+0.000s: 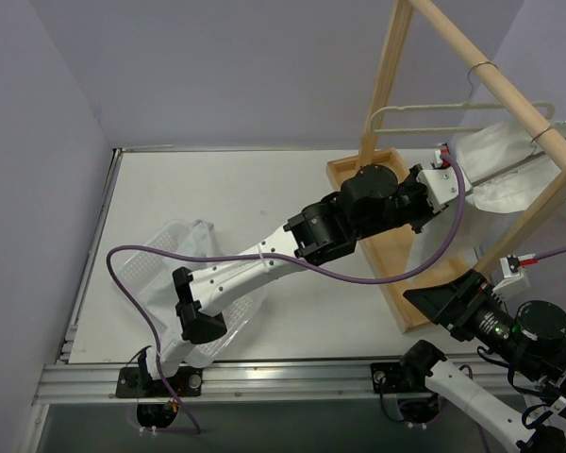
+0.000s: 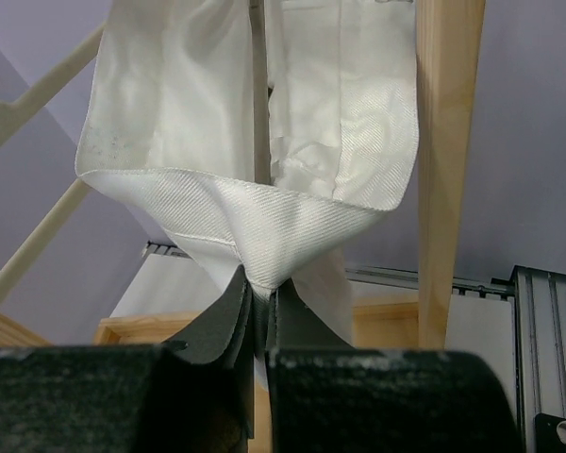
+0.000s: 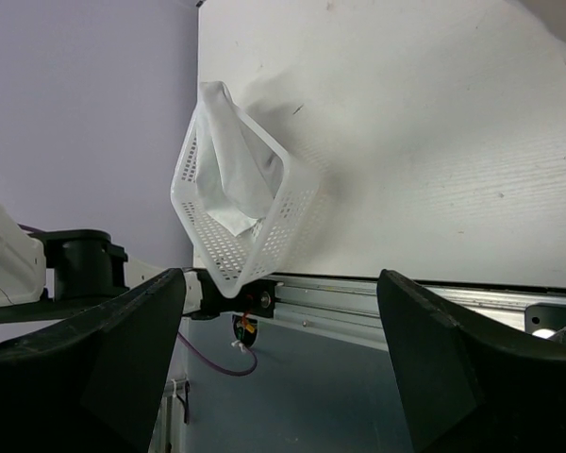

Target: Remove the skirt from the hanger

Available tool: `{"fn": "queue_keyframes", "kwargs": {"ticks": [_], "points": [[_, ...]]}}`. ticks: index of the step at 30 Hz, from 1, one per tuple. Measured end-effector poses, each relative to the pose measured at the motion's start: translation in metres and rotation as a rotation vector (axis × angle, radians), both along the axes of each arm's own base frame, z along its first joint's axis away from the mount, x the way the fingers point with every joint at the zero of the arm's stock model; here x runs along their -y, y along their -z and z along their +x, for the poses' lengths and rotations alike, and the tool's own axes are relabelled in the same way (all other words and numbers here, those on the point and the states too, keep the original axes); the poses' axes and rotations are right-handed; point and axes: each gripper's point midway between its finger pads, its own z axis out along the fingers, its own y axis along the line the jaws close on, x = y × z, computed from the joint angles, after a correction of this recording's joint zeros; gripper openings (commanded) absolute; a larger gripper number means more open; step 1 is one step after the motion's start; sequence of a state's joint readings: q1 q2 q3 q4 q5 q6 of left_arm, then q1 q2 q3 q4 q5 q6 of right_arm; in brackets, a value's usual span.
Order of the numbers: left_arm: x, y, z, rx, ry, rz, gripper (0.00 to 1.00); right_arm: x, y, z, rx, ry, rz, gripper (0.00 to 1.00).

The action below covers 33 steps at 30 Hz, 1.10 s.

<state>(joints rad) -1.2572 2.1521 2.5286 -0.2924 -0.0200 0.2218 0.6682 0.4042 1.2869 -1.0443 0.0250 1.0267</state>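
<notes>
Lab — plain walls, aluminium rail

The skirt is white woven cloth, fine-ribbed, faintly glossy; the hanger smooth cream plastic; the rack pale bare wood; the basket white perforated plastic; the desk matt white; the left hand matt black.

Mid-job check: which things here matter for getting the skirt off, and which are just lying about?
Job: skirt, hanger, rack, left tool shut on the hem.
Lying about: basket, cloth in it, open right tool.
</notes>
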Motion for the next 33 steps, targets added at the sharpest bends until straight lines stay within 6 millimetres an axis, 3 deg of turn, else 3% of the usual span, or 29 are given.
{"fn": "queue_keyframes", "kwargs": {"ticks": [8,20,29,30,31,33], "points": [[-0.009,-0.007,-0.01,-0.03,0.027,0.002,0.02,0.0,0.0,0.0,0.002,0.001,-0.002,0.78],[-0.05,-0.062,-0.035,-0.064,0.093,-0.081,0.02,0.0,0.0,0.0,0.002,0.001,-0.003,0.79],[-0.055,-0.065,-0.029,-0.125,0.112,-0.107,0.02,0.001,-0.003,-0.001,0.01,0.002,0.003,0.79],[-0.055,-0.065,-0.028,-0.127,0.114,-0.107,0.04,0.001,-0.004,-0.001,0.011,0.002,0.004,0.79],[-0.054,-0.064,-0.028,-0.128,0.118,-0.109,0.15,0.001,-0.004,-0.001,0.012,0.002,0.005,0.79],[-0.052,-0.061,-0.028,-0.127,0.127,-0.107,0.29,0.002,-0.004,-0.001,0.012,0.004,0.004,0.79]]}}
